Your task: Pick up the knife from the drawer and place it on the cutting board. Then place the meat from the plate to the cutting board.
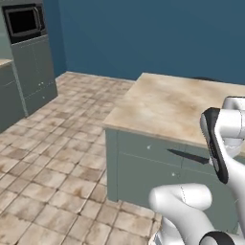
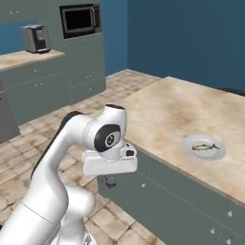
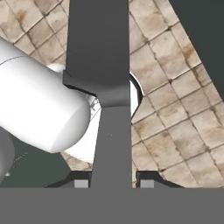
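The knife (image 3: 105,109) is being pinched between the gripper (image 3: 111,183) fingertips at the hand view's lower centre, blade running upward. It could be knocked loose against the counter (image 2: 162,110) edge. The meat (image 2: 206,147) is lying on the plate (image 2: 191,143), right of centre.

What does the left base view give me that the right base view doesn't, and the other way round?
Left base view: the knife, its dark pointed blade reaching left across the island's cabinet front. Right base view: the plate on the island counter with the meat lying on it, plus a grey appliance on the far counter. Both: the island counter, the microwave, the tiled floor and the arm.
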